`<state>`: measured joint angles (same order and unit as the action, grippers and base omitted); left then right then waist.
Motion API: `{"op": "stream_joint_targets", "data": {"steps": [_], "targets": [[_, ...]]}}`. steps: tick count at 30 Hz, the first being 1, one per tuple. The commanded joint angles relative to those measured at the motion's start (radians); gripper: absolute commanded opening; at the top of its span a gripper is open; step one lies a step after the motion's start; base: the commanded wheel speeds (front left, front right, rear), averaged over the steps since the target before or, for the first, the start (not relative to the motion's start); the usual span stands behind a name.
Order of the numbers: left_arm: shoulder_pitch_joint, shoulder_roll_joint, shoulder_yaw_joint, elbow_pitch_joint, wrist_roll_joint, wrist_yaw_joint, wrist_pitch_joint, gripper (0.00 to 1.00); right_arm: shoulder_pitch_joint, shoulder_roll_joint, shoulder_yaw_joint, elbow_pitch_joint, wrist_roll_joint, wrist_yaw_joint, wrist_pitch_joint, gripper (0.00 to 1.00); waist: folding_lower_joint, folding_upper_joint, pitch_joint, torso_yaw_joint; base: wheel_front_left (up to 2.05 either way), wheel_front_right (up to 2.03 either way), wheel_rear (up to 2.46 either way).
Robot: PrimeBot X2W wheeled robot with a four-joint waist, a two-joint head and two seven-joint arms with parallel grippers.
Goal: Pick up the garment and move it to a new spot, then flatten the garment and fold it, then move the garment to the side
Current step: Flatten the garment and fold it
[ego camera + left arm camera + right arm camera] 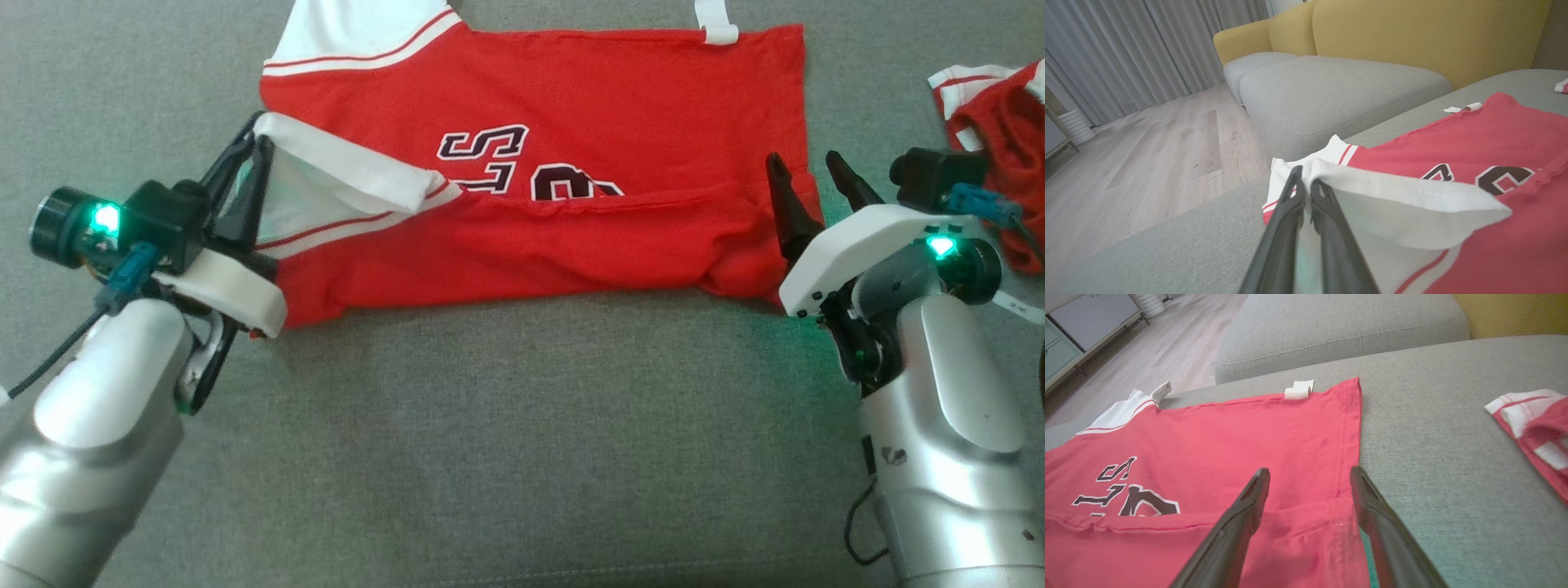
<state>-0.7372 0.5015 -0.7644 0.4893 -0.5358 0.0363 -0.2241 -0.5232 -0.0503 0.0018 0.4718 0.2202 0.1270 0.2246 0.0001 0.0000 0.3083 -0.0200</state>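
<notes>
The garment (571,106) is a red jersey with white, red-striped sleeve trim and dark lettering, lying spread on the grey sofa cushion (506,408). Its near edge is folded up over the lower part of the lettering. At the jersey's left end, my left gripper (249,143) is shut on the white sleeve hem; in the left wrist view the white cloth (1392,204) drapes from the pinched fingertips of that gripper (1306,177). My right gripper (808,175) stands open at the jersey's right edge, its fingers straddling the red side hem (1339,457) with nothing held between them (1309,473).
A second red and white cloth (992,122) lies crumpled at the far right of the cushion. Beyond the garment are another grey cushion (1339,90), a yellow backrest (1412,28) and wooden floor (1147,155). Bare grey cushion stretches in front of the jersey.
</notes>
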Motion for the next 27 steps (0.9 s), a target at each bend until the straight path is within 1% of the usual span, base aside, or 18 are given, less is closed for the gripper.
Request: {"op": "stream_joint_targets", "data": {"steps": [1, 4, 9, 15, 19, 23, 27], "targets": [[-0.042, 0.029, 0.051, -0.014, 0.001, -0.001, -0.012, 1.00, -0.021, -0.001, 0.026, -0.027, 0.001, 0.004, -0.013, 1.00, -0.0001, 0.0000, -0.004, 0.000, 0.00, 0.00, 0.00], [-0.023, 0.017, 0.056, -0.010, -0.004, -0.001, -0.024, 1.00, -0.001, -0.001, 0.029, -0.043, -0.006, 0.004, -0.031, 1.00, -0.0001, 0.0000, -0.018, 0.000, 0.00, 0.00, 0.00], [0.059, 0.010, 0.089, -0.059, -0.031, 0.023, -0.034, 1.00, 0.078, -0.008, 0.021, -0.124, -0.016, 0.004, -0.050, 1.00, -0.0001, 0.0000, -0.047, 0.004, 0.00, 0.00, 0.00], [0.238, 0.019, 0.144, -0.176, -0.104, 0.083, -0.036, 1.00, 0.223, -0.006, -0.019, -0.279, -0.032, 0.004, -0.062, 1.00, -0.0001, 0.0000, -0.084, 0.012, 0.00, 0.00, 0.00], [0.357, 0.009, 0.158, -0.256, -0.167, 0.132, -0.009, 1.00, 0.321, -0.002, -0.048, -0.375, -0.055, 0.004, -0.074, 1.00, -0.0001, 0.0000, -0.103, 0.020, 0.00, 0.00, 0.00], [0.443, -0.019, 0.164, -0.310, -0.233, 0.172, 0.036, 1.00, 0.396, 0.000, -0.048, -0.431, -0.028, 0.004, -0.079, 1.00, -0.0001, 0.0000, -0.113, 0.022, 0.00, 0.00, 0.00], [0.489, -0.044, 0.184, -0.317, -0.294, 0.208, 0.071, 1.00, 0.430, 0.000, -0.034, -0.454, -0.004, 0.004, -0.080, 1.00, -0.0001, 0.0000, -0.110, 0.015, 0.00, 0.00, 0.00]]}}
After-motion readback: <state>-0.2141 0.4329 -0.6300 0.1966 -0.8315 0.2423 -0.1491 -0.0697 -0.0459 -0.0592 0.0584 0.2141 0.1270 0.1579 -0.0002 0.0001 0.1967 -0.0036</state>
